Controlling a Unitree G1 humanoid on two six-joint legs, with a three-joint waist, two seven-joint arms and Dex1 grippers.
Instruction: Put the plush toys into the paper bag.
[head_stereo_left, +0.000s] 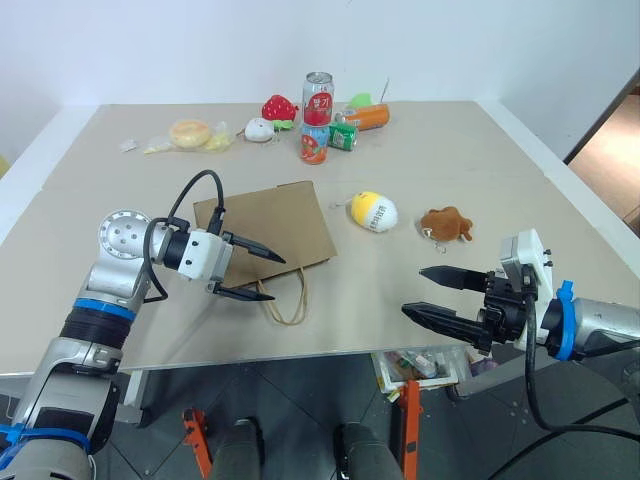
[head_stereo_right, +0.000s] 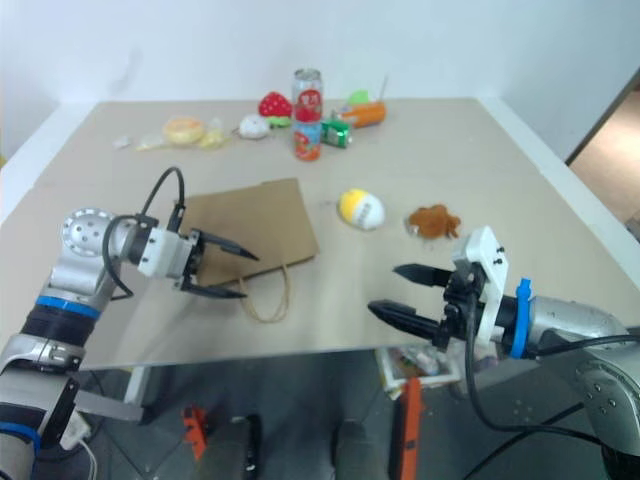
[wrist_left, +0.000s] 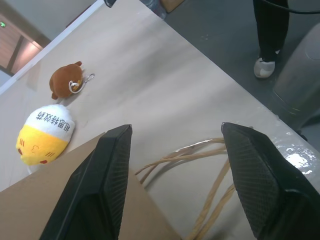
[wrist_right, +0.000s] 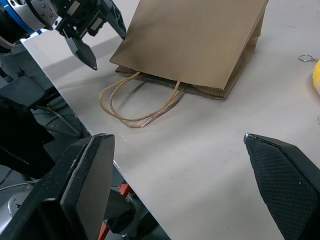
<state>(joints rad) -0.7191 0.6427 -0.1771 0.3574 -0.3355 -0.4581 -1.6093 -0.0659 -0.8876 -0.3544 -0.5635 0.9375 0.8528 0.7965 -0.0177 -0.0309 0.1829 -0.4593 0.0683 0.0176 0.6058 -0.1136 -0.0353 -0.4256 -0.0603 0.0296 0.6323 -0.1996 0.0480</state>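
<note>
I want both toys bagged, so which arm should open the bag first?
Probably left: the left tool hangs open right at the flat paper bag and its handles; the right tool is farther off.

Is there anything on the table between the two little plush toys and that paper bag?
Nothing visible does. The yellow egg toy and the brown furry toy lie on bare table to the right of the paper bag. But the bag lies flat, its mouth closed toward the handles.

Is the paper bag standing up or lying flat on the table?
Lying flat. The paper bag rests on its broad side, folded thin, its handles spread on the table toward the near edge.
</note>
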